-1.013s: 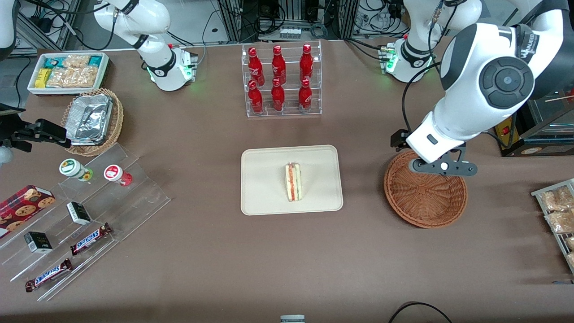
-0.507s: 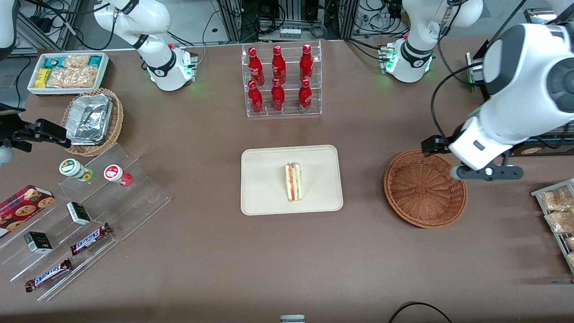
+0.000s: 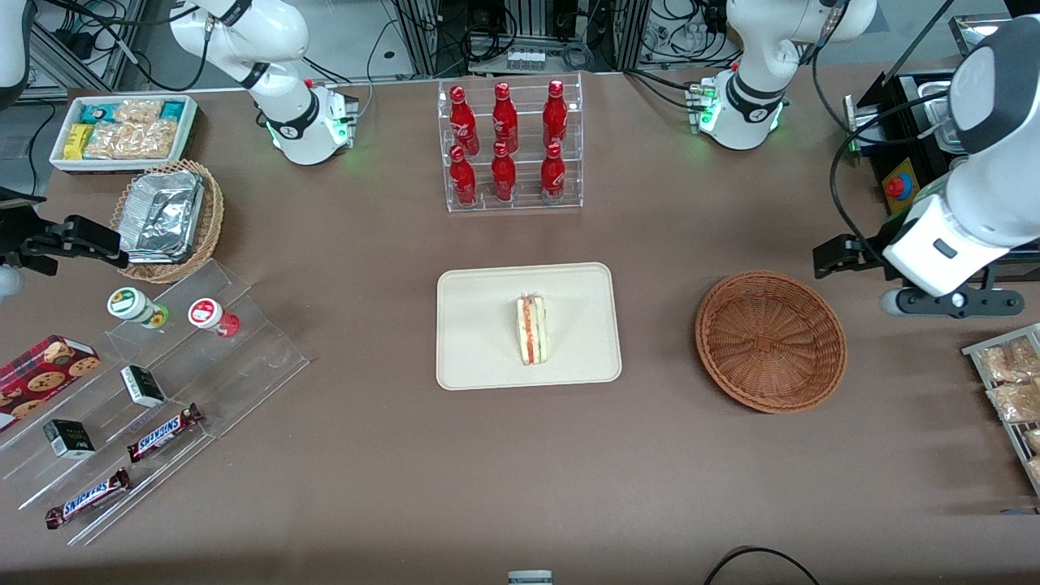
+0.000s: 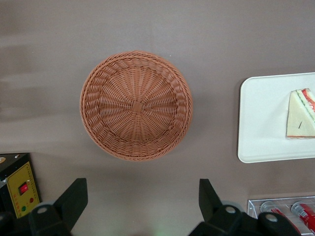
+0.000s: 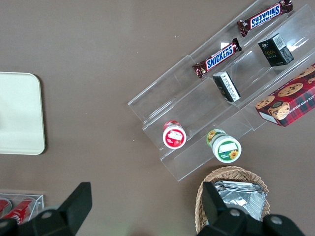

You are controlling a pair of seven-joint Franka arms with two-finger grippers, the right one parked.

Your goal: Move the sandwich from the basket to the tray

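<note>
The sandwich (image 3: 532,329), a white bread wedge with orange-red and green layers, lies on the cream tray (image 3: 487,357) at the table's middle; both also show in the left wrist view, sandwich (image 4: 300,115) on tray (image 4: 258,123). The reddish-brown wicker basket (image 3: 770,341) stands empty beside the tray, toward the working arm's end; it also shows in the left wrist view (image 4: 135,104). My left gripper (image 4: 140,199) is open and empty, raised high above the table, off the basket toward the working arm's end; in the front view its fingers show beside the wrist.
A clear rack of red bottles (image 3: 510,146) stands farther from the front camera than the tray. A foil-lined tan basket (image 3: 166,219), a white snack bin (image 3: 123,130) and clear steps with snacks (image 3: 154,390) sit toward the parked arm's end. A rack of snack packets (image 3: 1011,390) is near my arm.
My left arm has swung away from above the basket toward the working arm's end of the table, uncovering the whole basket. Sandwich, tray and basket have not moved.
</note>
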